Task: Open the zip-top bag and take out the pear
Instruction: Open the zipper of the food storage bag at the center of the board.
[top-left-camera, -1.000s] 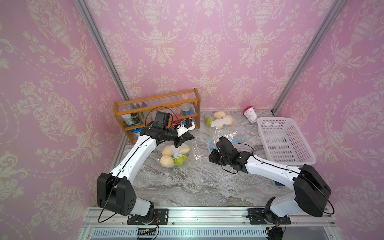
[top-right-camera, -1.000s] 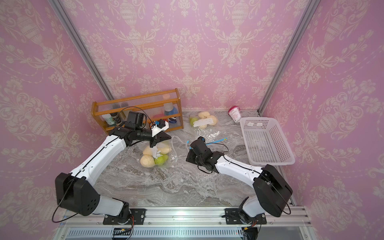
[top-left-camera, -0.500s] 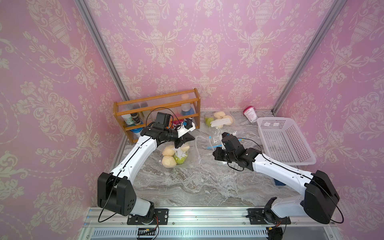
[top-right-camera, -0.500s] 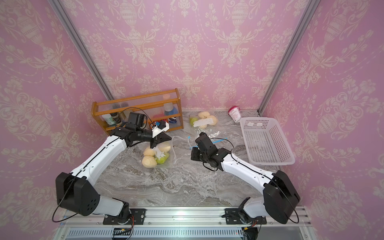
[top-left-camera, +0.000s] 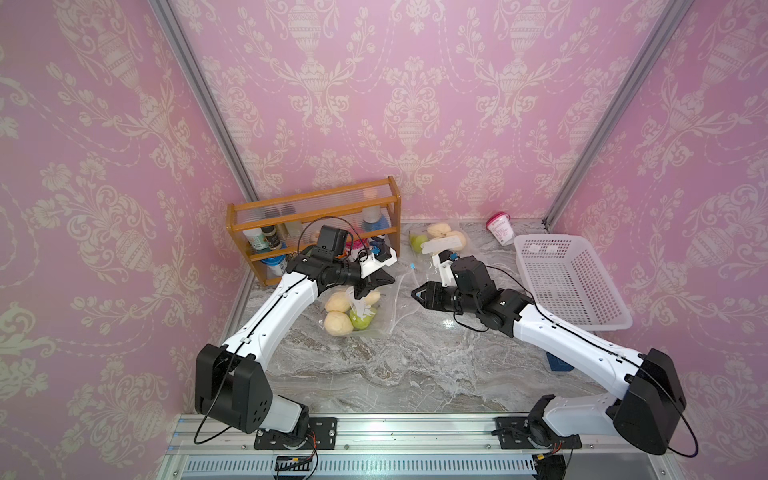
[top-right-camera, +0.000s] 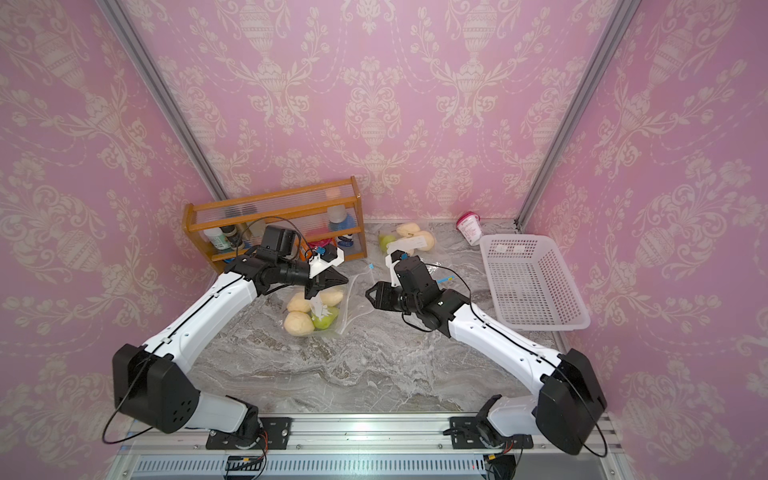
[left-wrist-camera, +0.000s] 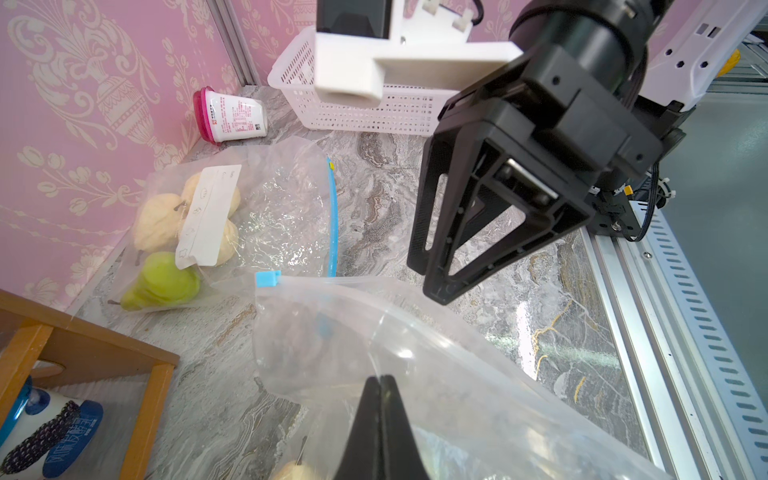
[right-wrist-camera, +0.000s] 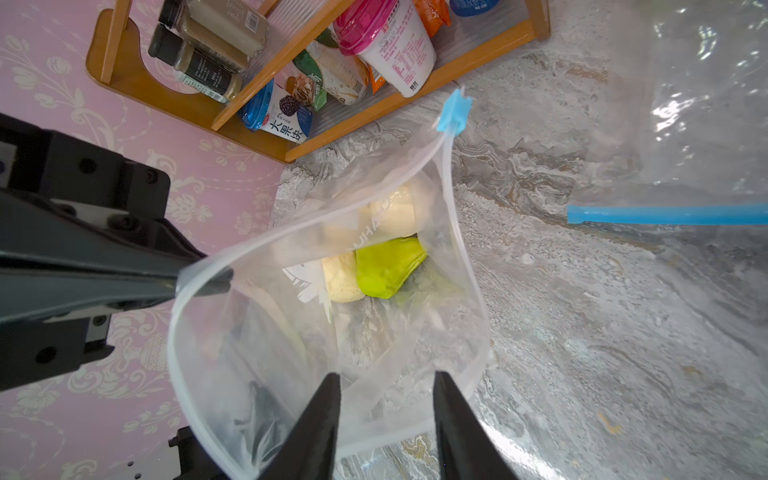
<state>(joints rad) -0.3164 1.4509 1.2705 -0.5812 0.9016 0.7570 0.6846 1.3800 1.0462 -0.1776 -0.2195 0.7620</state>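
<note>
Towards the table's (top-left-camera: 415, 374) left edge, the zip-top bag (right-wrist-camera: 415, 332) is held open, its rim pinched by the pressed-together left hand (right-wrist-camera: 208, 276). The right hand (right-wrist-camera: 386, 376) is seen spread at the bag's mouth, gripping nothing. Inside, a green pear (right-wrist-camera: 388, 266) is seen among pale pears (right-wrist-camera: 345, 278). A second bag (top-left-camera: 436, 245) is seen by the far edge.

Bright, even light throughout, with white glare on the marble tabletop (top-left-camera: 415, 374) and clear zip-top bag (left-wrist-camera: 415, 332).
</note>
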